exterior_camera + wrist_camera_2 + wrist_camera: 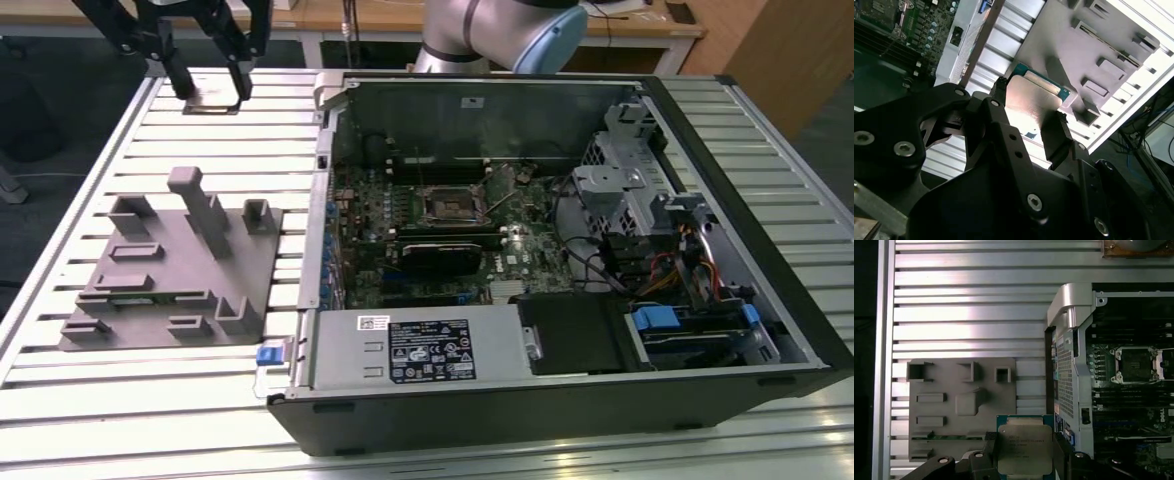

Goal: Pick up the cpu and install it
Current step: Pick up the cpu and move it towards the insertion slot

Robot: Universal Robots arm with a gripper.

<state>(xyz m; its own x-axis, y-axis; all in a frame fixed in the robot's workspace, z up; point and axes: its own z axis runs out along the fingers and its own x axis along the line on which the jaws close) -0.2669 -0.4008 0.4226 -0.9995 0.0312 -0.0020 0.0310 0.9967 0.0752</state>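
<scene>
On slatted alu table (pixel 120 420), largest to smallest:

1. PC case (pixel 561 420): 1 pc, side open, mobo exposed, lies toward the exterior view's right.
2. Grey plastic block (pixel 174 270): 1 pc, upright posts and recesses, on the table beside the case at the exterior view's left.
3. Gripper (pixel 210 95): 1 pc, 2 fingers (pixel 988 452), pinched onto opposite edges of the cpu. It hangs over the table's far corner at the exterior view's left.
4. Socket (pixel 451 205): 1 pc, mid-mobo, frame looks open and unoccupied.
5. cpu (pixel 1024 450): 1 pc, silvery top, green underside. Held off the table between the fingers, approx. level, well apart from the socket, w/ the case wall between.

Risks (judgement):
- Edge-only grip on a thin part: a slip or tilt could drop the chip.
- Case wall stands in the way, so a low carry could clip it.
- Orientation vs. socket can't be confirmed. If misaligned, seating could bend contacts.
</scene>
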